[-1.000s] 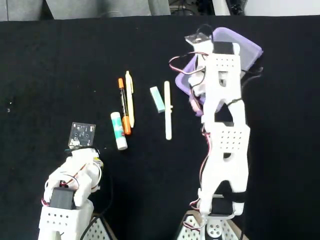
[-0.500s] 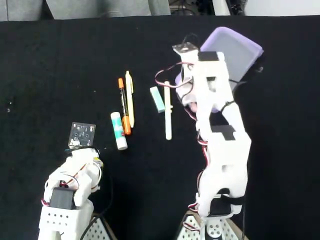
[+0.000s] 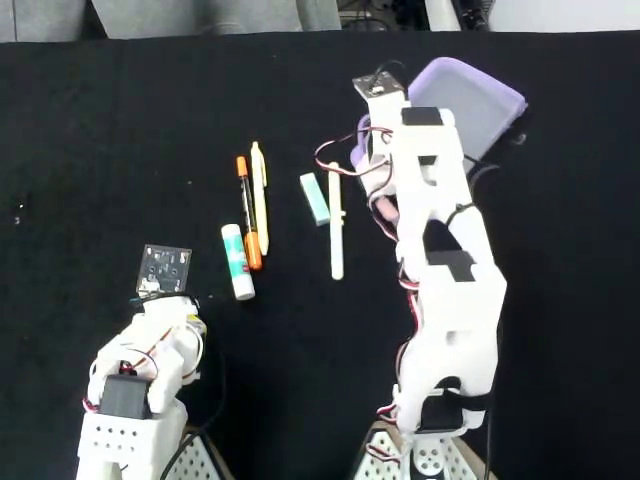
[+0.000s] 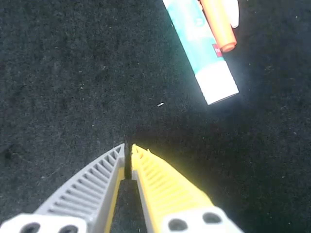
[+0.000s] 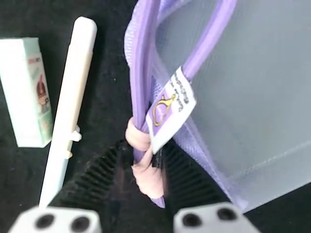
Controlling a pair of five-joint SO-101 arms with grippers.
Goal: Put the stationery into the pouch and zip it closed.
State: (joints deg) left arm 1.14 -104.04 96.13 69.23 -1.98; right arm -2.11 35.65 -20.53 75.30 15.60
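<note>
– Pouch first: how does it look?
– Lilac, see-through mesh. It has a darker purple zip band along one edge, a white label with a gold mark, and a pink pull at the zip's end.
– Where is it?
– On the black table, at the far right, partly under the right arm. It lies flat and turned at a slant, with one corner toward the far right.
– And the right hand?
– Pinching the pouch at the zip end. Its dark fingers sit either side of the pink pull and the purple band.
– Stationery?
– Five pieces lie on the table to the left of the pouch. Their long axes all run roughly from the arms toward the far edge. Nearest the pouch is an off-white pen, with a mint eraser just beside it, slightly tilted. Farther left are a cream pen and an orange marker alongside it. A glue stick with a teal label lies closest to the left arm.
– Left hand?
– Pressed together, grey and yellow fingers tip to tip, low over the table near the glue stick's white end.
</note>
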